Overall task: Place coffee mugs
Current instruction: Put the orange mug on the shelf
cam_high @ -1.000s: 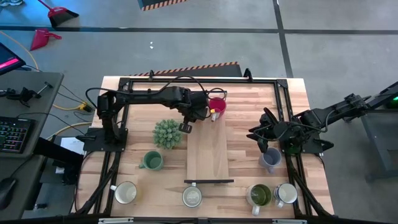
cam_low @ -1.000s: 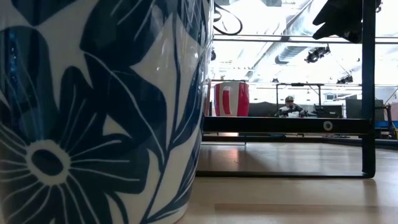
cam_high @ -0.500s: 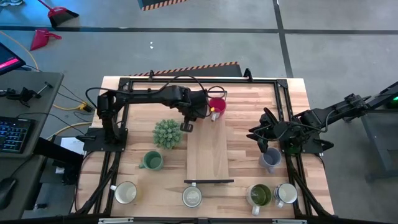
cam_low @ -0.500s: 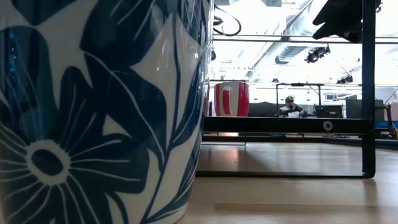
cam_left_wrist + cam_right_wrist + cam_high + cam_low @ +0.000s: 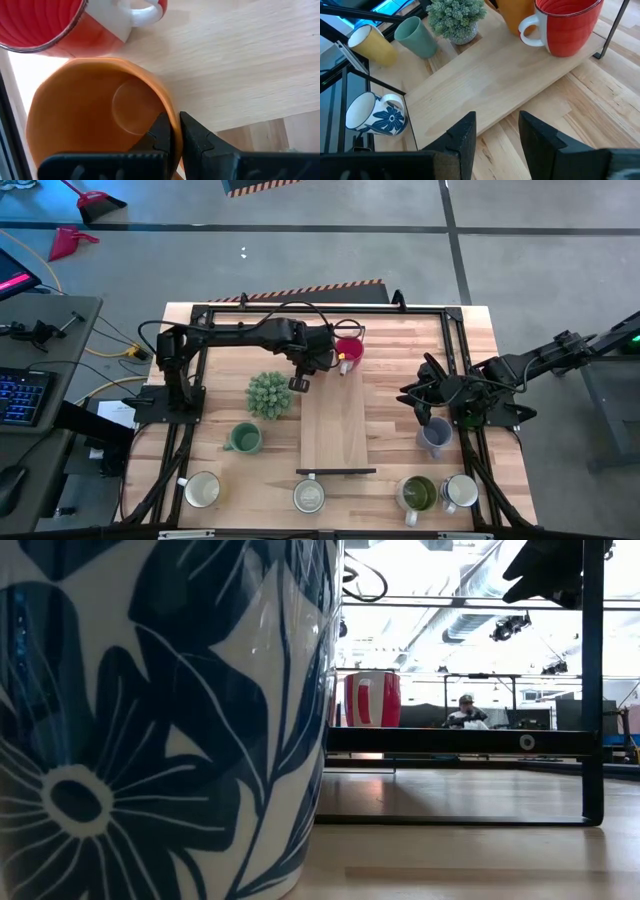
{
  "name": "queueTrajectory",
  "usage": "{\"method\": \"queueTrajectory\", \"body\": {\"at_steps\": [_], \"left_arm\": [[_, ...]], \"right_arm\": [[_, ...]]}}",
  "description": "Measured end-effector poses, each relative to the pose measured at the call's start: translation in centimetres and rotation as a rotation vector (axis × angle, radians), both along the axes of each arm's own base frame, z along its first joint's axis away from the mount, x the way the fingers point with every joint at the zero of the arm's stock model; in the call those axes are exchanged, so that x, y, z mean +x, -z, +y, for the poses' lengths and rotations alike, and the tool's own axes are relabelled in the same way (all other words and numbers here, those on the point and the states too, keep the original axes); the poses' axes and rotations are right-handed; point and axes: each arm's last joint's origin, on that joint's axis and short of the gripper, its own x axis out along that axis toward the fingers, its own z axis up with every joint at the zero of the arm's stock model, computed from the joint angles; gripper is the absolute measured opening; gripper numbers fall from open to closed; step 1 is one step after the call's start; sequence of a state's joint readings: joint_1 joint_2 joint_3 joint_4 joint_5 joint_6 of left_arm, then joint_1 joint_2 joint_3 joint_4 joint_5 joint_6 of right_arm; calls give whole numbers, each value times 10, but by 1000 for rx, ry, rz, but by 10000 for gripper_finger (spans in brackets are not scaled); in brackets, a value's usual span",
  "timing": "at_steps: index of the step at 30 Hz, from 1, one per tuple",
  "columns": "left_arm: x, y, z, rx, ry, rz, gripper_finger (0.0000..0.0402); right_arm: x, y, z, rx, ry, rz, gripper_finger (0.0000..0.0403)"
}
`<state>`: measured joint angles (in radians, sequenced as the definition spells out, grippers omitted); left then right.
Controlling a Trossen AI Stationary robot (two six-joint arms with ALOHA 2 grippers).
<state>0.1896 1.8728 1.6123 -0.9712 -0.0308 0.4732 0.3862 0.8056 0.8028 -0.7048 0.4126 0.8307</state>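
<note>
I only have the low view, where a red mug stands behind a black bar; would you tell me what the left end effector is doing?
Observer: The left end effector is shut on an orange mug's wall, one finger inside, one outside.
Operator: Where is that mug?
Observer: Right beside the red mug, at the far end of the wooden board.
Operator: And the right end effector?
Observer: The right end effector is open and empty, off the board's right side.

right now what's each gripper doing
Left gripper: shut on the orange mug's rim.
Right gripper: open, holding nothing.
</note>
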Motion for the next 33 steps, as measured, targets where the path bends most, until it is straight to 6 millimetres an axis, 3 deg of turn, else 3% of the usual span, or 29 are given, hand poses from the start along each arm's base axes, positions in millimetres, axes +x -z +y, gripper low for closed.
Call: {"method": "queueTrajectory", "body": {"at_steps": [8, 21, 33], "left_arm": [[6, 10, -2, -20, -3, 18, 12], [5, 10, -1, 27, -12, 30, 26], [6, -4, 1, 46, -49, 2, 116]], "right_arm": [[0, 0, 0, 5, -7, 2, 126], [0, 0, 1, 30, -28, 11, 126], [0, 0, 1, 34, -32, 11, 126]]}}
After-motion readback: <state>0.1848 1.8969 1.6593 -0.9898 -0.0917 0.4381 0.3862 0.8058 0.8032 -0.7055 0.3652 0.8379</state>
